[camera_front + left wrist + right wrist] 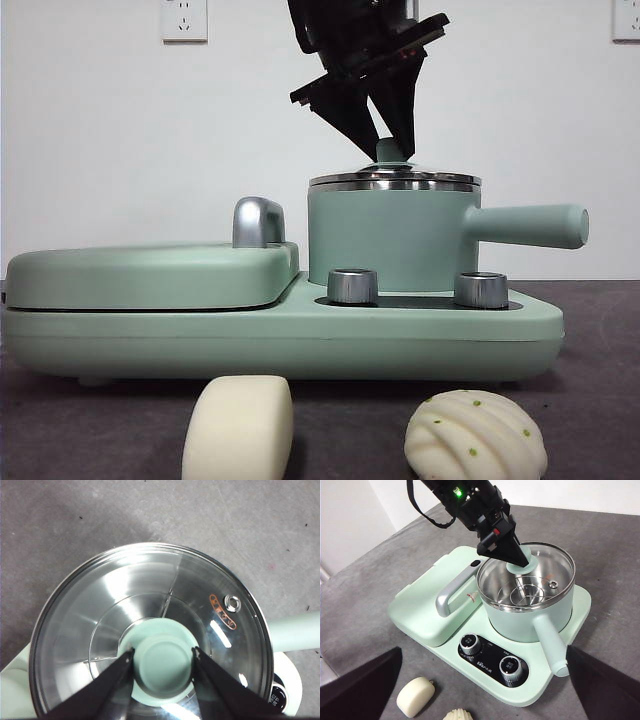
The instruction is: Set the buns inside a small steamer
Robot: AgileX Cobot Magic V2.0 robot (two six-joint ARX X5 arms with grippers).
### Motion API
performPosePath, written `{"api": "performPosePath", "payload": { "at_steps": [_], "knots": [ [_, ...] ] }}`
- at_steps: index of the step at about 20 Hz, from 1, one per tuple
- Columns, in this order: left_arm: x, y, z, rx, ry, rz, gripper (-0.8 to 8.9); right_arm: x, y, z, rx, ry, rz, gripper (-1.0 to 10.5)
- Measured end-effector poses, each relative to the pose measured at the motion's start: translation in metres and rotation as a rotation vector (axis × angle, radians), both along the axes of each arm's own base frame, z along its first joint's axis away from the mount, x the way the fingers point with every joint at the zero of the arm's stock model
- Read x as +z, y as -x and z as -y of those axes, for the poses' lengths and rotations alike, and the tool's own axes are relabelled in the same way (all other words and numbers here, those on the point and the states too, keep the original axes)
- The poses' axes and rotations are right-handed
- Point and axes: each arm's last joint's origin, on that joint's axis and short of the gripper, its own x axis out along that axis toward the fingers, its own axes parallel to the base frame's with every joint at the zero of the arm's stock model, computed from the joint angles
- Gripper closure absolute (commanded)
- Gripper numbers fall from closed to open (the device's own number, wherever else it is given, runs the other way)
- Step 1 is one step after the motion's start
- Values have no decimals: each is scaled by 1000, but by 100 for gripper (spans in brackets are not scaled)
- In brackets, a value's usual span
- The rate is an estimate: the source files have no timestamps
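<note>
Left hand sits directly above the small steamer, jaws pinching the green knob of the lid. Lid looks seated on the steamer rim, not lifted clear. Right hand hovers well back from the steamer on the dial side, jaws spread wide, holding nothing.

Both of the 2 buns lie on the bench in front of the steamer's base unit: smooth bun toward the griddle lid side, ridged bun nearer the steamer handle side, well apart from each other.

Progress: early. 0 of 2 buns in the steamer. Step in hand is likely lid removal. Left: lift lid off, load both buns, possibly re-cover.
</note>
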Motion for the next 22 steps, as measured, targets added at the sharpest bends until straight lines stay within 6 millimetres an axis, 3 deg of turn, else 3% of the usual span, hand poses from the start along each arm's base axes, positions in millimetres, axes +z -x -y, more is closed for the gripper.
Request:
{"api": "performPosePath", "payload": {
  "at_steps": [3, 6, 12, 15, 18, 22],
  "knots": [
    [10, 3, -3, 0, -1, -1, 642, 0, 0, 0, 0, 0, 0, 424],
    [35, 9, -8, 1, 30, 34, 642, 0, 0, 0, -9, -18, -19, 425],
    [72, 9, -37, 64, 77, 80, 623, -9, -20, -7, 24, -87, -216, 425],
    [71, 7, -43, 90, 68, 55, 586, -9, -19, -9, 40, -92, -222, 425],
    [69, 11, -36, 66, 78, 43, 394, -8, -18, -9, 44, -93, -220, 425],
    [48, 9, -13, 33, 56, 4, 404, -9, -19, -9, 42, -91, -221, 425]
  ]
}}
